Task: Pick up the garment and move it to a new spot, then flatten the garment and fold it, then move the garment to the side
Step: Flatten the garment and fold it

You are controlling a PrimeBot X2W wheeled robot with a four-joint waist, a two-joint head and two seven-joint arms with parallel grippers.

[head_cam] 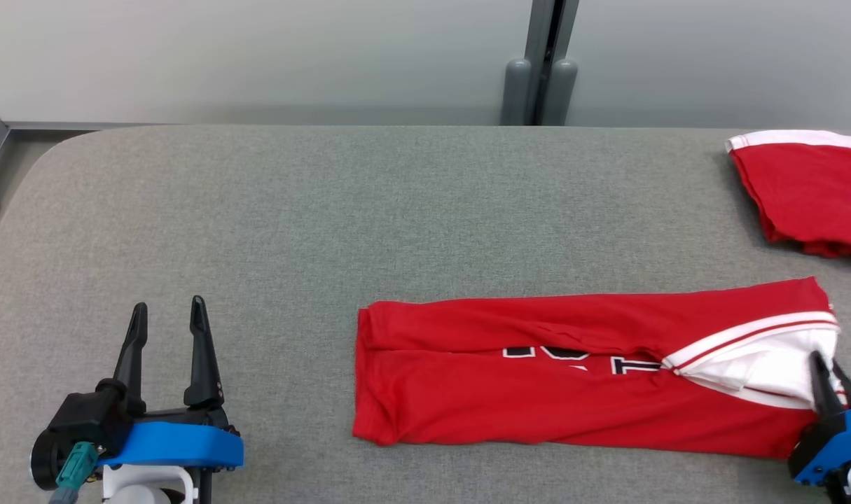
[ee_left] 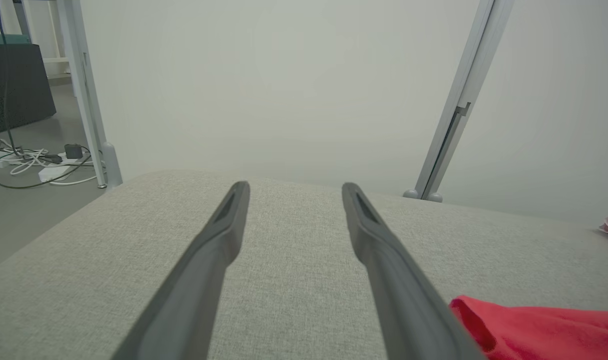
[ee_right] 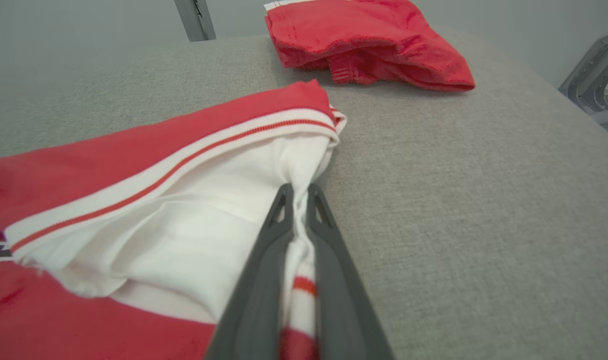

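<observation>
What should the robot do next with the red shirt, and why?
Probably lift the white end of the shirt and carry it over to the other end, folding it in half. The right gripper is pinched shut on that end, the shirt lies in a long strip, and the left gripper sits open, apart from it.

Head view: high, facing forward and down over the grey table (head_cam: 257, 210). Left wrist view: low, skimming the table toward the wall (ee_left: 283, 75). Right wrist view: very close on the garment (ee_right: 83, 165). All three share the garment.
</observation>
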